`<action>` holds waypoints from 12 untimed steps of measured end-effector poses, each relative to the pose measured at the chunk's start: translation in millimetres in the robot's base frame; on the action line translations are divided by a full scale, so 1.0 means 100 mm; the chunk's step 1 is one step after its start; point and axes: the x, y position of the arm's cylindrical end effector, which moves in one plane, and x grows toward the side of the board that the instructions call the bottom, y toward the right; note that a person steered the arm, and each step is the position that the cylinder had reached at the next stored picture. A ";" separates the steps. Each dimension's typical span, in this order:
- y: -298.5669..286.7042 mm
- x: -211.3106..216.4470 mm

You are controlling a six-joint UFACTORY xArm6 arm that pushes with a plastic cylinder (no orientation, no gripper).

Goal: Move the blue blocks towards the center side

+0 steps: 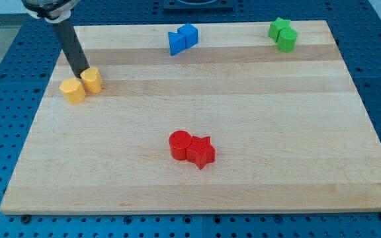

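Two blue blocks touch each other near the board's top edge, a little left of centre: a blue triangle-like block on the left and a blue cube on the right. My tip is at the view's left, right behind two yellow blocks, far left of and below the blue blocks. The rod slants up to the arm at the view's top left.
A yellow block and a yellow block sit against my tip. A red cylinder and a red star touch at lower centre. A green star and a green cylinder sit at the top right. The wooden board lies on a blue perforated table.
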 end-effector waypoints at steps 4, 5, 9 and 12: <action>0.14 -0.07; 0.14 -0.40; 1.41 -1.18; 1.48 -0.67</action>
